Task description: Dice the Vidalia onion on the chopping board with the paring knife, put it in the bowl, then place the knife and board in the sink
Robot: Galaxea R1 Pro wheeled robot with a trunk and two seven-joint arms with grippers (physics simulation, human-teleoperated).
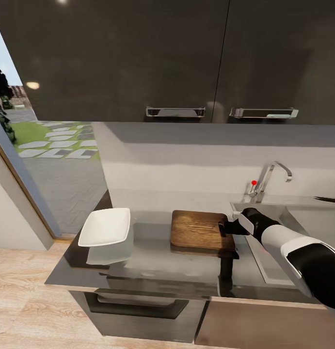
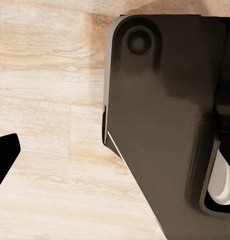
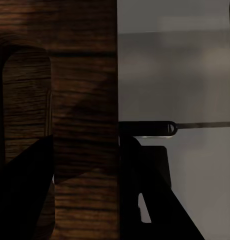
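The brown chopping board [image 1: 199, 231] lies flat on the grey countertop [image 1: 152, 264], left of the sink [image 1: 266, 266]. My right gripper [image 1: 227, 227] is at the board's right edge. In the right wrist view its dark fingers [image 3: 145, 200] flank the strip of board [image 3: 80, 75] beside the handle slot, touching both sides. The white bowl [image 1: 105, 226] sits at the counter's left end. The Vidalia onion and diced onion are out of view. A dark pointed sliver [image 1: 328, 199] lies behind the sink; I cannot tell whether it is the paring knife. One left fingertip [image 2: 5, 156] hangs over wooden floor.
A chrome tap [image 1: 272, 175] with a small red knob [image 1: 254, 183] stands behind the sink. Dark wall cabinets [image 1: 138, 58] hang above. An open doorway [image 1: 46, 145] lies to the left. The robot's dark base [image 2: 160, 125] sits close beside the left gripper.
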